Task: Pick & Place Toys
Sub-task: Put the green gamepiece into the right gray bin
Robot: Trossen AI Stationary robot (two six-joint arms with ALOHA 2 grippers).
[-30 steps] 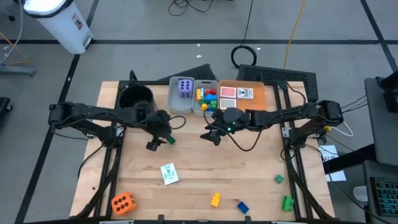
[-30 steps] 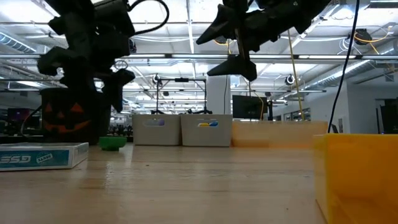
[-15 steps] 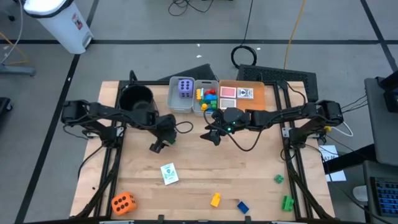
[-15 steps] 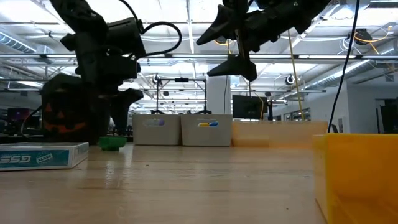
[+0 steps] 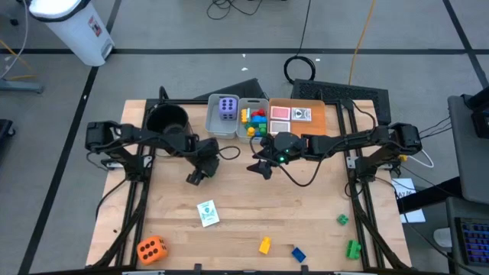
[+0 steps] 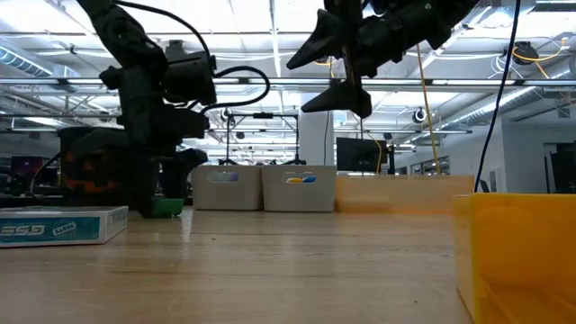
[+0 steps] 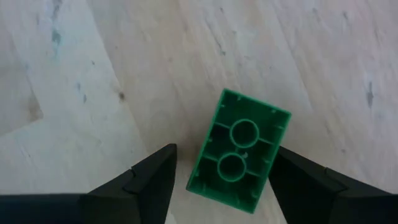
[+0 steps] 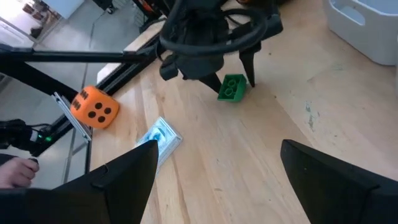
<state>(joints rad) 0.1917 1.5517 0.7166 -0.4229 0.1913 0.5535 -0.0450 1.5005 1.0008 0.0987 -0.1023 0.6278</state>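
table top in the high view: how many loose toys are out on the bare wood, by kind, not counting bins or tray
bricks: 5 (green brick mid-table, yellow brick, blue brick, two green bricks at the right)
dice: 1 (orange die)
cards: 1 (card)
total: 7

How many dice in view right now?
2. The purple die sits in a grey bin at the table's far edge. The orange die lies loose on the table near its near-left corner. No others are visible, though the bins could hide more.
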